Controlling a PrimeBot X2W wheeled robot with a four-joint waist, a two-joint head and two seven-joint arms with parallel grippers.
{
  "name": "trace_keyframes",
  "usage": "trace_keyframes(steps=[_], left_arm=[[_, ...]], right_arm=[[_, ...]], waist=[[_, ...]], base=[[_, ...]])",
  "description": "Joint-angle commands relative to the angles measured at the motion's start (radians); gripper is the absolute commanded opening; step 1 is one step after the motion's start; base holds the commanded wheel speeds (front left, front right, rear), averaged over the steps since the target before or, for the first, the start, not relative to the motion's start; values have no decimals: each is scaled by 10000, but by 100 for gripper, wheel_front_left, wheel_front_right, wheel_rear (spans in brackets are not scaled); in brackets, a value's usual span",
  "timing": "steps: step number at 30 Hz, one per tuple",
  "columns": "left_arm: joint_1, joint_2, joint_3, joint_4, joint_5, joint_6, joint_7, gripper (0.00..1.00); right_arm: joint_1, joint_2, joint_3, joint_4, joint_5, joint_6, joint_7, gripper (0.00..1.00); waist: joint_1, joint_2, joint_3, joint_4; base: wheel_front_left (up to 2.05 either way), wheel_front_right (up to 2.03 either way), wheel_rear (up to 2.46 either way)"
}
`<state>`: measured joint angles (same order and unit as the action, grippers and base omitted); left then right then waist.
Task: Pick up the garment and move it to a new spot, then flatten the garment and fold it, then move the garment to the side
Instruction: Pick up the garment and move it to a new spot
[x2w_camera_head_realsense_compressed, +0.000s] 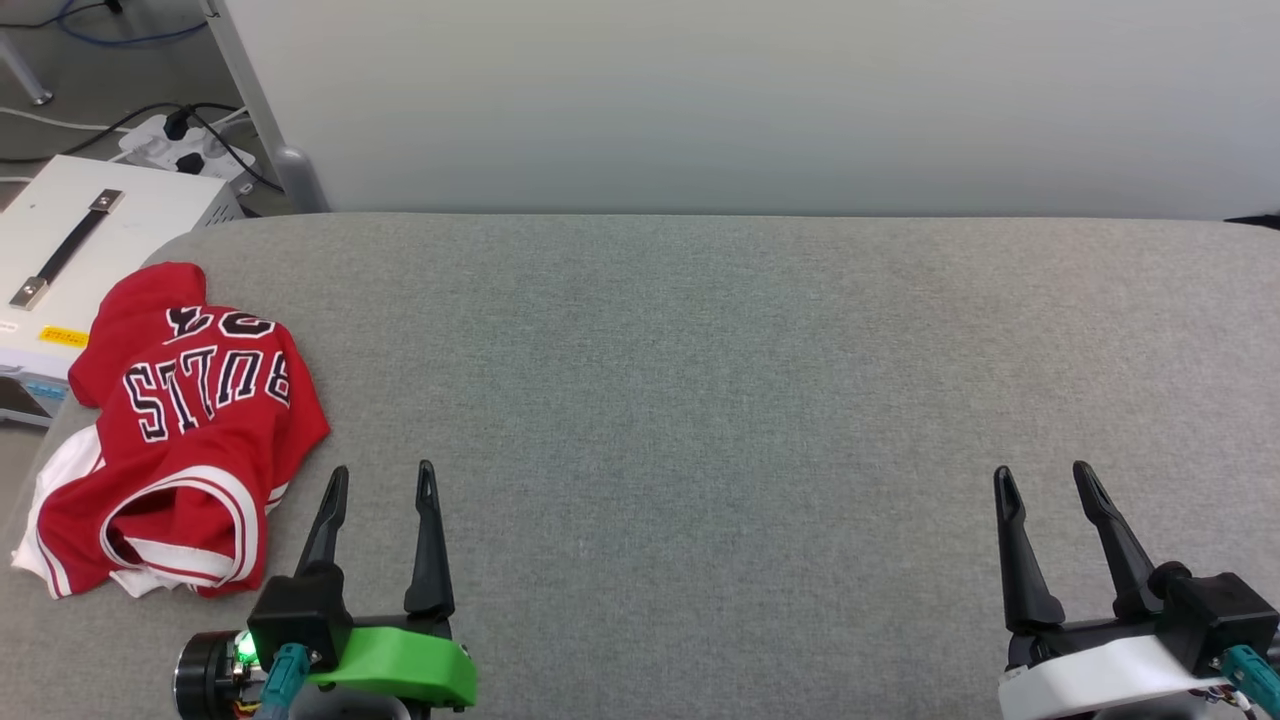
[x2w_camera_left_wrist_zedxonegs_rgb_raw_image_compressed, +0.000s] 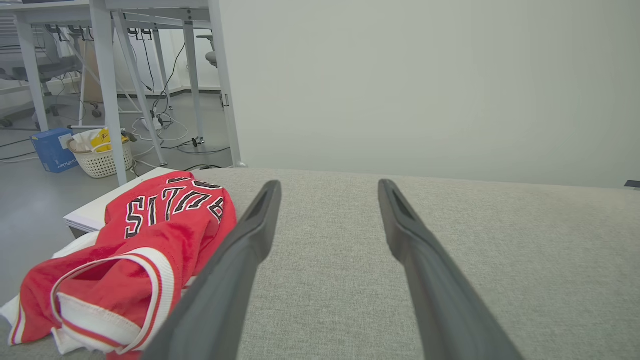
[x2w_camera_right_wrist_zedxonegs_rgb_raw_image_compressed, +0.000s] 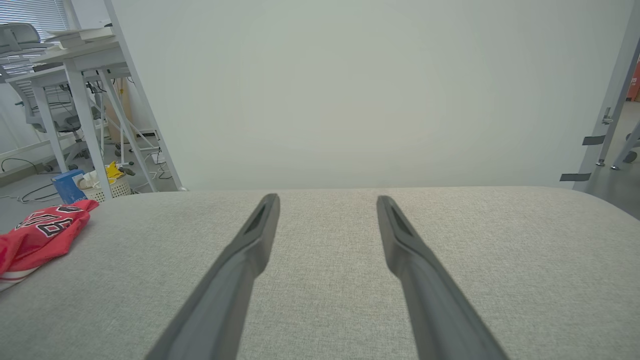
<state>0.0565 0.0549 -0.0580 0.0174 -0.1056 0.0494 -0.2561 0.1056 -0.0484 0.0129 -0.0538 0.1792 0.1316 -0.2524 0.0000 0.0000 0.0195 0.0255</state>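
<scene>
Plainly, the move ahead turns on the shirt being off to the robot's left. The garment (x2w_camera_head_realsense_compressed: 185, 430) lies crumpled at the left end of the grey padded surface (x2w_camera_head_realsense_compressed: 700, 400), close to its rounded far-left corner and left edge, with a white box (x2w_camera_head_realsense_compressed: 100, 230) beyond that edge. Its long axis runs roughly from near to far: the striped neck opening is at the near end, and the black lettering (upside down from the head view) is toward the far end. The left gripper (x2w_camera_head_realsense_compressed: 383, 470) sits just beside the shirt's right edge, fingers pointing away from the robot and spread wide with nothing between them. The head view suggests a thin gap between the nearest finger and the cloth, though I cannot be sure of it. The right gripper (x2w_camera_head_realsense_compressed: 1042, 470) is well apart, near the other end of the surface, its jaws also wide and empty. By my reading the pick-up has not yet begun. The left arm is much the nearer and would need to swing leftward over the cloth.
</scene>
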Motion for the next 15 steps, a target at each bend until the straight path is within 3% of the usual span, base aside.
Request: trace_keyframes(steps=[1, 15], left_arm=[[73, -47, 15, 9, -58, 42, -57, 100], [-2, -47, 147, 74, -176, 69, -57, 100]], right_arm=[[119, -18, 7, 21, -40, -9, -93, 100], [81, -18, 145, -82, -148, -9, -93, 100]], waist=[[0, 0, 2, 53], [0, 0, 144, 1177]], base=[[0, 0, 0], [0, 0, 0]])
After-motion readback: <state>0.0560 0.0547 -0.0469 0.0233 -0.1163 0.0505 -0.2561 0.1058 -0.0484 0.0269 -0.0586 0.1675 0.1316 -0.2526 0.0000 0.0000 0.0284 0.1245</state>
